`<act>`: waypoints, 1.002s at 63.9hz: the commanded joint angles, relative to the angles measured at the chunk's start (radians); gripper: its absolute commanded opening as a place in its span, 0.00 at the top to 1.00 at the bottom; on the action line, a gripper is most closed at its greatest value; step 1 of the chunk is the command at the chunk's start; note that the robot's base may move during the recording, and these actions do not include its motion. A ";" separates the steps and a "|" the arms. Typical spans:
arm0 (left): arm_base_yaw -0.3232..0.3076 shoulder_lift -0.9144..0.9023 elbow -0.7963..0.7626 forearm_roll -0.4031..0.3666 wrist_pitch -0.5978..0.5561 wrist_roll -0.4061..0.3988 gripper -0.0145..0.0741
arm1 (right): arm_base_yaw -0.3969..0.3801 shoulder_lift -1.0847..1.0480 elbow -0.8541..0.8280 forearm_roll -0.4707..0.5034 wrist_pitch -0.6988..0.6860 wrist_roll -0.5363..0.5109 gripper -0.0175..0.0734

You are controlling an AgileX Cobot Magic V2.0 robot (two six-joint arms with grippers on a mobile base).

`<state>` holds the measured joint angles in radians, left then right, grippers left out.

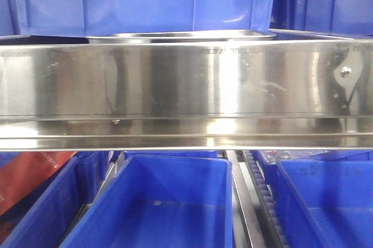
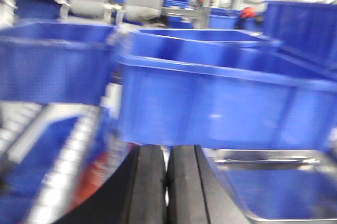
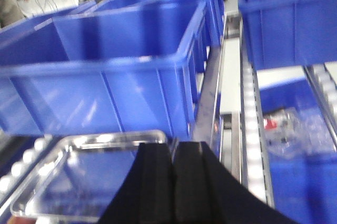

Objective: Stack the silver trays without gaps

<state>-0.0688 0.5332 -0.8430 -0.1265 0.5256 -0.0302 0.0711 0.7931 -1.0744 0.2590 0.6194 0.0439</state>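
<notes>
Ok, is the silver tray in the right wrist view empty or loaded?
Empty: the silver tray shows a bare floor mirroring the blue bin behind it. The right gripper hides its near corner.

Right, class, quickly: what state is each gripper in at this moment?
Left gripper: shut, holding nothing.
Right gripper: shut, holding nothing.

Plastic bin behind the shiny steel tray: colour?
Rectangular plastic bin: solid blue; right wrist view shows it best.
</notes>
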 commanded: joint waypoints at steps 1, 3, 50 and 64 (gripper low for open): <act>-0.005 0.041 -0.011 -0.054 0.006 -0.006 0.85 | 0.000 0.012 -0.010 0.005 -0.085 -0.001 0.90; -0.005 0.059 -0.015 -0.054 0.023 -0.006 0.85 | 0.000 0.015 -0.010 0.005 -0.101 -0.001 0.90; -0.316 0.519 -0.301 0.197 0.101 -0.158 0.85 | 0.210 0.276 -0.019 -0.028 0.049 -0.044 0.89; -0.316 0.618 -0.383 0.208 0.115 -0.216 0.85 | 0.276 0.409 -0.093 -0.205 0.102 0.100 0.87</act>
<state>-0.3783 1.1247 -1.2020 0.0745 0.6456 -0.2126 0.3220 1.1595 -1.1284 0.1268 0.7167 0.0891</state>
